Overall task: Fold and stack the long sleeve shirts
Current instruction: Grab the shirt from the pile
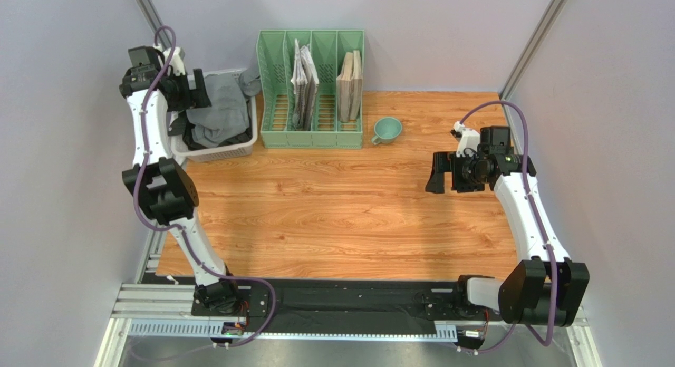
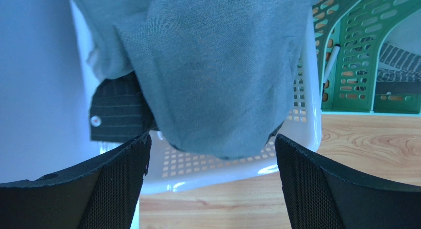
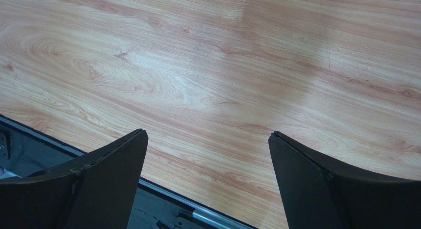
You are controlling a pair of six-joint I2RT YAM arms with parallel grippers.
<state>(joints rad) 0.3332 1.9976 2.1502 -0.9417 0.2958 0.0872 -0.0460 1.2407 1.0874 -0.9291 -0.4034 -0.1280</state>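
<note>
Grey shirt [image 2: 217, 76], plain and crumpled, droops over the white basket's [image 2: 207, 170] rim before the left gripper [image 2: 212, 138], fingers apart; behind it lies the black striped shirt [image 2: 116, 115]. Right gripper [image 3: 207, 135], also spread, hovers above the wooden table [image 3: 222, 66].

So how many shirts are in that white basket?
2. A grey shirt lies on top, hanging over the rim of the white basket; a black striped shirt sits beneath it, peeking out at one side. More may be hidden underneath.
</note>
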